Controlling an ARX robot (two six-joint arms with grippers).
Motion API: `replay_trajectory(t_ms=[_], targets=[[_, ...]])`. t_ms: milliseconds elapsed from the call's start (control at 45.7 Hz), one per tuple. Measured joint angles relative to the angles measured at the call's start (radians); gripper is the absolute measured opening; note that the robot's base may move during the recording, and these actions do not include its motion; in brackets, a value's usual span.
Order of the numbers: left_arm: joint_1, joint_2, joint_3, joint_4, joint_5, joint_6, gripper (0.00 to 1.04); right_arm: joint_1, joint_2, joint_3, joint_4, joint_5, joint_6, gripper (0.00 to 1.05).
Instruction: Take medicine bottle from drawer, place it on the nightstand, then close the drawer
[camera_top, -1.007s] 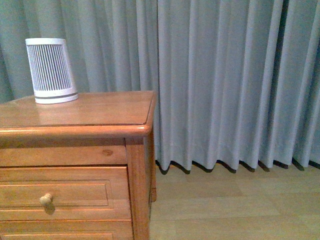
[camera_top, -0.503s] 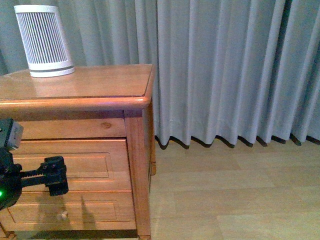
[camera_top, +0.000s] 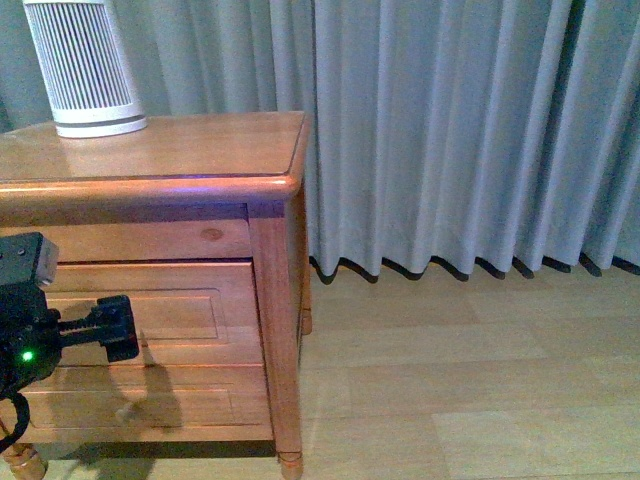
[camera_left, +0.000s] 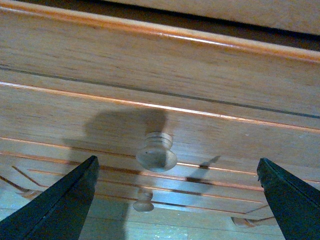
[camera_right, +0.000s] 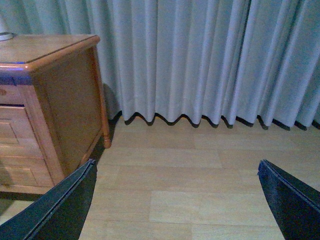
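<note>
The nightstand (camera_top: 190, 150) stands at the left of the front view, with its upper drawer (camera_top: 190, 310) closed. The medicine bottle is hidden. My left gripper (camera_top: 118, 328) hovers in front of that drawer's panel. In the left wrist view it (camera_left: 176, 165) is open, its dark fingers (camera_left: 60, 205) wide apart on either side of the drawer's round wooden knob (camera_left: 156, 152) and not touching it. My right gripper (camera_right: 176, 167) is open over bare floor, to the right of the nightstand (camera_right: 65, 100), with nothing between its fingers.
A large white ribbed cylinder (camera_top: 85, 65) stands on the nightstand's top at the back left. The lower drawer's knob (camera_left: 143, 200) shows beneath the upper one. Grey curtains (camera_top: 460, 130) hang behind, and pale wood floor (camera_top: 460, 380) stretches to the right.
The front view has dropped, so the nightstand sits higher in frame. My left arm has come into view from the lower left and now hangs before the upper drawer.
</note>
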Motion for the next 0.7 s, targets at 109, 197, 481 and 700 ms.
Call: replay_trajectory(t_ms=[109,197,481,700], targets=[[0.003,0.018,0.006,0.018,0.011,0.007,0.98,0.0,0.0,0.0,0.0,0.0,0.0,0.98],[0.005,0.032,0.008,0.045,0.012,0.016,0.98,0.0,0.0,0.0,0.0,0.0,0.0,0.98],[0.008,0.06,0.046,0.051,0.019,0.027,0.98,0.0,0.0,0.0,0.0,0.0,0.0,0.98],[0.013,0.08,0.069,0.048,0.023,0.03,0.92,0.0,0.0,0.0,0.0,0.0,0.0,0.98]])
